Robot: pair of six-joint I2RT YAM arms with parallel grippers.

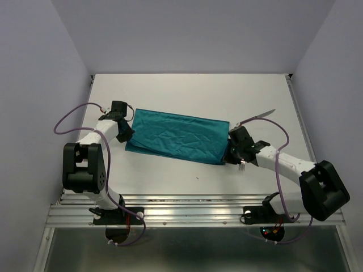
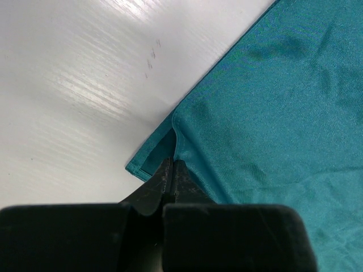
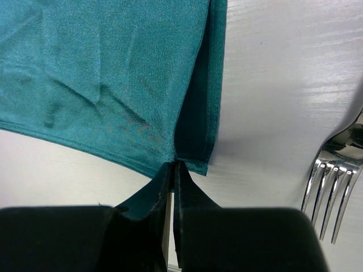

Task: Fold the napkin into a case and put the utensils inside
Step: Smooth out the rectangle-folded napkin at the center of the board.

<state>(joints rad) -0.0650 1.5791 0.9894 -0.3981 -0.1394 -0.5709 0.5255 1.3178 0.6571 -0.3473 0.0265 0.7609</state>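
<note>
The napkin [image 1: 177, 136] lies flat near the middle of the white table [image 1: 187, 90], folded into a long teal rectangle of at least two layers, and everything else sits at one of its two short ends. At its left end the left gripper [image 2: 172, 165] has its dark fingers [image 2: 150, 190] pressed together on the cloth, pinching the upper layer at the near corner. A sliver of the lower layer shows just beside the tips in the left wrist view. At its right end the right gripper [image 3: 173, 165] is likewise closed on the near right corner, where the cloth draws to a point between the fingertips and the layers part slightly above them. Just beyond that right end, apart from the cloth, lies the fork [image 3: 332, 187]. From above the right arm covers most of it and only the tines show beneath the wrist. The knife [image 1: 262, 115] lies farther back past the same end, blade angled away from the napkin, its handle end partly hidden behind the right gripper and a purple cable [image 1: 279, 153]. A second purple cable [image 1: 74, 116] loops off the left arm, left of the napkin. A metal rail [image 1: 193, 212] runs along the table edge nearer the bases than the napkin. Counted: one napkin, one fork, one knife, two grippers, two cables.
</note>
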